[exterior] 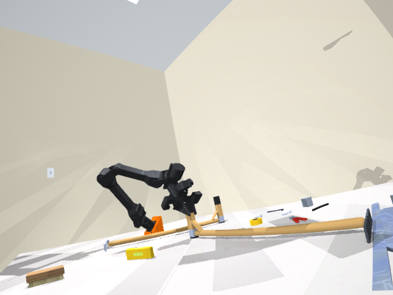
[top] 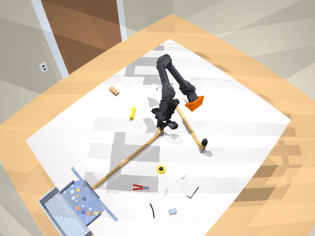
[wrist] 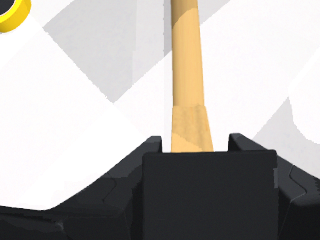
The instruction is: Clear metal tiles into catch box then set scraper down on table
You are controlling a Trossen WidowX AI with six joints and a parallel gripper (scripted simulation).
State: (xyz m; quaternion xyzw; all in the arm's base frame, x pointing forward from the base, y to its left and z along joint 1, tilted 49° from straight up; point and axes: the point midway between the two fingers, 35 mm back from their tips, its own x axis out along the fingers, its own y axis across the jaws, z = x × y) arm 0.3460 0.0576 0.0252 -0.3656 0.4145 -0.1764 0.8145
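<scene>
My gripper [top: 160,125] [exterior: 190,211] [wrist: 195,144] is shut on the upright grip of the long scraper [top: 127,160] [exterior: 279,227] [wrist: 188,65]. Its wooden shaft runs to a dark blade [exterior: 368,225] beside the steel bench plate [top: 92,201]. The blade looks raised a little; its exact height is unclear. Several tiles lie on the plate, among them an orange tile [top: 78,208], a dark tile [top: 83,198] and a yellow tile [top: 95,212]. The catch box [top: 59,213] at the far end shows no tiles in its visible part. The fingers hide the top of the grip.
A second wooden tool [top: 188,125] [exterior: 161,233] lies beside the arm. A blue strip [top: 110,212] [exterior: 377,270] runs along the plate's near edge. A tape roll [top: 161,169] [exterior: 255,221], red pliers [top: 138,187], a yellow block [top: 132,113] and a brush [top: 113,90] lie around.
</scene>
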